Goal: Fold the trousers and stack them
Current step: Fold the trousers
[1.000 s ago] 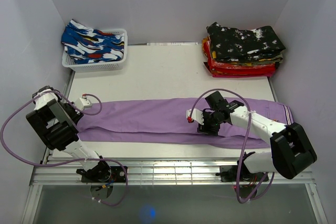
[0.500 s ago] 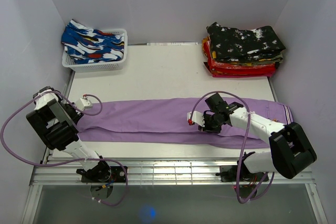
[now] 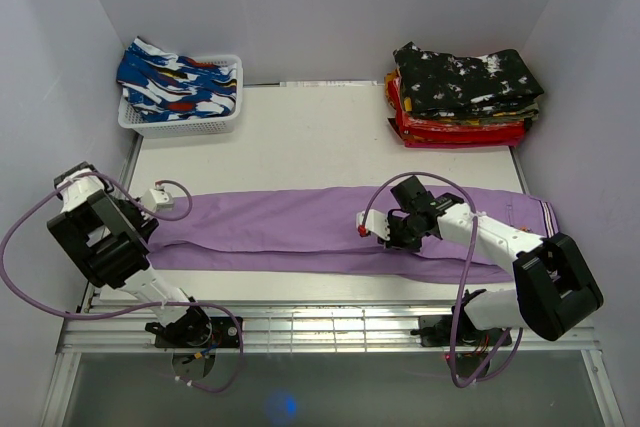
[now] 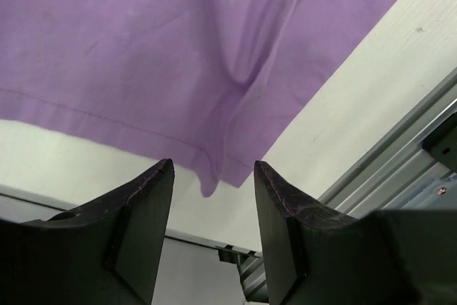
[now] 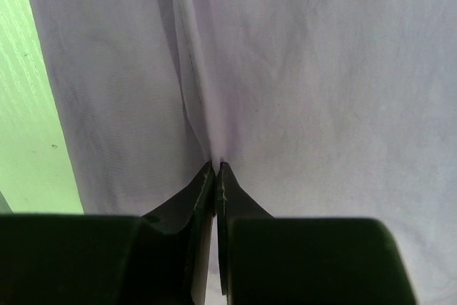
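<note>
Light, limp and prone to sag, the long purple cloth trousers (image 3: pixel 290 227) lie stretched flat across the near part of the white worktop (image 3: pixel 300 147). They are best taken at the hem, the waistband or a pinched ridge: the left tool (image 4: pixel 213 171) hangs wide apart over the left hem corner, and the right tool (image 5: pixel 215 169) is closed on a raised crease mid-leg. Against a second ago the right arm has barely shifted and the left arm has leaned slightly outward, while the far stack of folded dark and red garments (image 3: pixel 465 97) is unchanged.
</note>
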Controlling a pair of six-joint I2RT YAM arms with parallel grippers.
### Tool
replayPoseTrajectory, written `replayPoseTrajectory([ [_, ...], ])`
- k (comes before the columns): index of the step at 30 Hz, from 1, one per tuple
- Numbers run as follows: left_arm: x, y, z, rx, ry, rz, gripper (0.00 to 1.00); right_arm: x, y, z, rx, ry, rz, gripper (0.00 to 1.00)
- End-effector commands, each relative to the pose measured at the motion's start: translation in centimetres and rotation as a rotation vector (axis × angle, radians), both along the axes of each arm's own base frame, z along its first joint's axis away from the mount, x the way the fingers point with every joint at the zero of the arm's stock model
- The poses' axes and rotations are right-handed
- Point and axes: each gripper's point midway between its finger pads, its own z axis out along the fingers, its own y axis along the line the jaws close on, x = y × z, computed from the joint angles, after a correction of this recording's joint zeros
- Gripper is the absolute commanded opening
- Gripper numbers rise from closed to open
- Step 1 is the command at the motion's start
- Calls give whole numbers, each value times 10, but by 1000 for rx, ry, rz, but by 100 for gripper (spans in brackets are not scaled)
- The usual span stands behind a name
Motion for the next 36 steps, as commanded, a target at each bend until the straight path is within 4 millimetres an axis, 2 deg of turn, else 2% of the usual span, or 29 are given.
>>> replayPoseTrajectory([
  [1, -7, -10, -1, -24, -6, -8, 60, 9, 14, 18, 50, -20, -6, 8],
  [4, -3, -3, -11, 7, -18, 1, 58, 12, 17, 23, 59, -23, -12, 8],
  [9, 5, 12, -17, 85, -57, -9, 46, 17, 20, 31, 68, -34, -17, 8],
  [16, 21, 28, -9, 132, -96, -11, 19, 23, 20, 39, 77, -50, -37, 8],
  [17, 26, 31, -6, 138, -106, -6, 9, 26, 21, 43, 83, -59, -44, 8],
  [19, 47, 42, 10, 150, -174, 34, 1, 34, 17, 48, 87, -73, -74, 8],
  [20, 55, 46, 14, 149, -191, 51, 0, 41, 15, 55, 99, -87, -101, 8],
  [21, 72, 57, 30, 175, -244, 64, 0, 43, 15, 59, 107, -88, -110, 8],
  [23, 90, 65, 45, 174, -294, 108, 0, 54, 12, 71, 123, -112, -140, 8],
  [24, 105, 75, 57, 190, -336, 120, 0, 57, 11, 75, 129, -122, -144, 8],
  [27, 128, 86, 73, 188, -404, 170, 0, 67, 6, 87, 143, -147, -173, 8],
  [28, 141, 94, 87, 209, -454, 179, 0, 69, 4, 89, 144, -151, -179, 8],
  [31, 164, 107, 105, 224, -548, 235, 0, 79, -2, 99, 153, -178, -208, 8],
  [33, 181, 113, 123, 234, -636, 271, 0, 86, -8, 103, 157, -193, -232, 8],
  [36, 192, 116, 141, 243, -717, 287, 0, 96, -12, 115, 174, -221, -257, 8],
])
